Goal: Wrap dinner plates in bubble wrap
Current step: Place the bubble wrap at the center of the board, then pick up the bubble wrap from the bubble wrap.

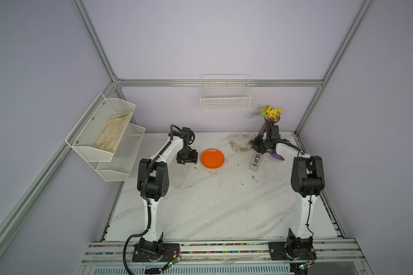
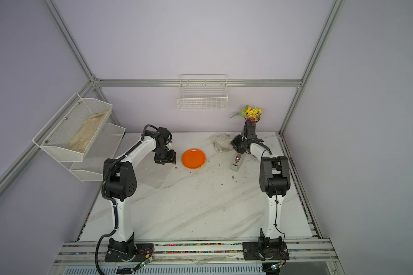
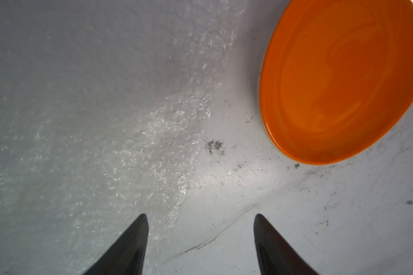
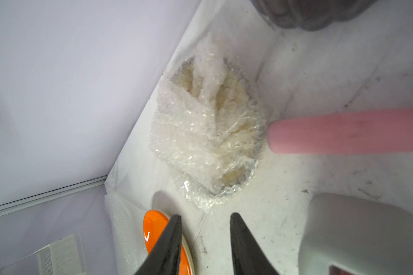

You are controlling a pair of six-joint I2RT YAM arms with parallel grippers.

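A plain orange dinner plate (image 1: 212, 158) (image 2: 193, 158) lies uncovered at the back middle of the marble table. A flat sheet of bubble wrap (image 1: 177, 173) (image 3: 105, 142) lies just left of it. My left gripper (image 1: 187, 162) (image 3: 200, 215) hovers open over that sheet's edge beside the plate (image 3: 339, 83), with nothing between its fingers. At the back right sits a crumpled bubble wrap bundle (image 1: 240, 142) (image 4: 208, 133) with something pale yellowish inside. My right gripper (image 1: 256, 147) (image 4: 205, 215) stands open just short of the bundle, holding nothing.
A grey tape dispenser (image 1: 255, 164) (image 4: 367, 233) stands under the right arm. Behind it is a vase of yellow flowers (image 1: 271, 114), and a pink rod (image 4: 343, 135) reaches toward the bundle. A wire basket (image 1: 225, 100) hangs on the back wall. A mesh rack (image 1: 93, 152) at left holds beige cloth (image 1: 112, 133).
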